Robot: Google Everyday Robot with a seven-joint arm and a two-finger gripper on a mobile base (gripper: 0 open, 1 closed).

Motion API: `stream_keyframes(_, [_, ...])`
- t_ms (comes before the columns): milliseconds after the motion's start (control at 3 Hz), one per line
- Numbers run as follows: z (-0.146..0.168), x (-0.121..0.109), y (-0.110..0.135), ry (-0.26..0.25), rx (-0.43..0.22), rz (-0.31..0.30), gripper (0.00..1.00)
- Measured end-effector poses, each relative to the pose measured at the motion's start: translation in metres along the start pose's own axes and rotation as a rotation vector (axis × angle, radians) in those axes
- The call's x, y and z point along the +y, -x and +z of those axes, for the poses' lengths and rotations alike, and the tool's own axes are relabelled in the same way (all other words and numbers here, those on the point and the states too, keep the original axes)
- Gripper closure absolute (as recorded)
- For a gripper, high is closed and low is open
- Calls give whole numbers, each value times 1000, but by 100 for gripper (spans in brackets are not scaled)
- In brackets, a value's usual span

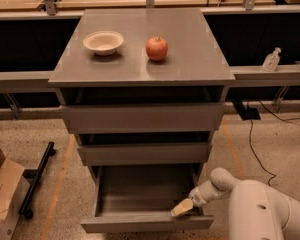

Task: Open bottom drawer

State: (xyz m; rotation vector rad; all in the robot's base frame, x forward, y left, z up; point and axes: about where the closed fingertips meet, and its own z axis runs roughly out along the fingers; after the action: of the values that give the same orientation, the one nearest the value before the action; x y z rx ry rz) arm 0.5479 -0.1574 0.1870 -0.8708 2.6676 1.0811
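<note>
The bottom drawer (145, 223) of the grey cabinet stands pulled out, and its grey box interior (145, 189) is bare. Its flat front panel runs along the lower edge of the view. My gripper (182, 207) reaches in from the lower right on a white arm (255, 209). Its pale tip rests at the inside of the drawer's front panel, near the right end. Above it sit the two wider grey drawer fronts: the middle one (144, 153) and the top one (142, 118).
On the cabinet top (200, 59) stand a white bowl (103, 42) and a red apple (157, 48). A cardboard box (2, 194) and a black bar (36, 179) lie on the floor at left. A clear bottle (271, 60) stands on the right ledge. A black cable (252, 149) runs on the floor.
</note>
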Motion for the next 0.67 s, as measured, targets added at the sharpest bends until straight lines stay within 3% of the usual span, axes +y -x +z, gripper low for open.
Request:
stream_keyframes(333, [-12,23,-6,-15,7,-15,0])
stream_keyframes(667, [-34,52,-3,-57,-1,-74,0])
